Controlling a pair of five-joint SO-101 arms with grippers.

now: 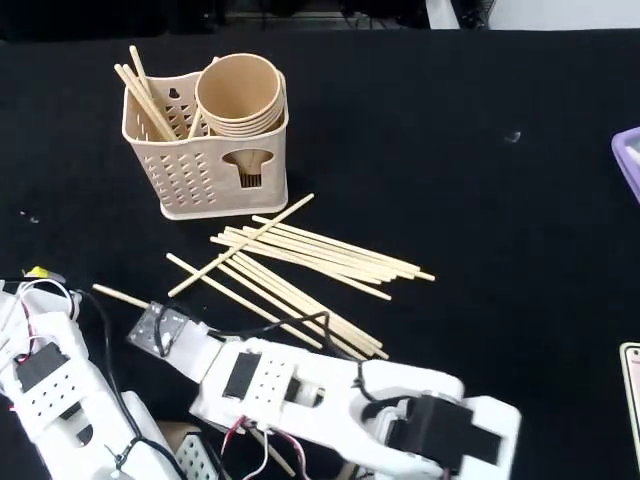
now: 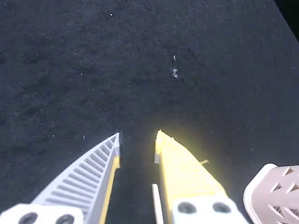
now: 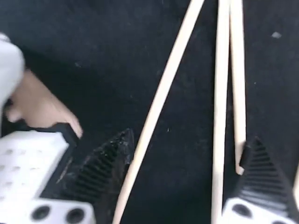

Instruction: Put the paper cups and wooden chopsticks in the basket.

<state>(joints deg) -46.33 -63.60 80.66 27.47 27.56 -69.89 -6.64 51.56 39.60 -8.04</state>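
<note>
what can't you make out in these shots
- High view: how many cups are stacked; the basket wall hides their lower parts.
- High view: near ends of some loose chopsticks, under the right arm.
- High view: purple thing, cut by the right edge.
- Right wrist view: tan shape near the right gripper, too blurred to name.

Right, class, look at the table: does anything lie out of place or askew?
Yes. Loose chopsticks lie scattered on the table in front of the basket, not in it, and one chopstick lies crosswise over the others. The cups sit neatly stacked inside.
</note>
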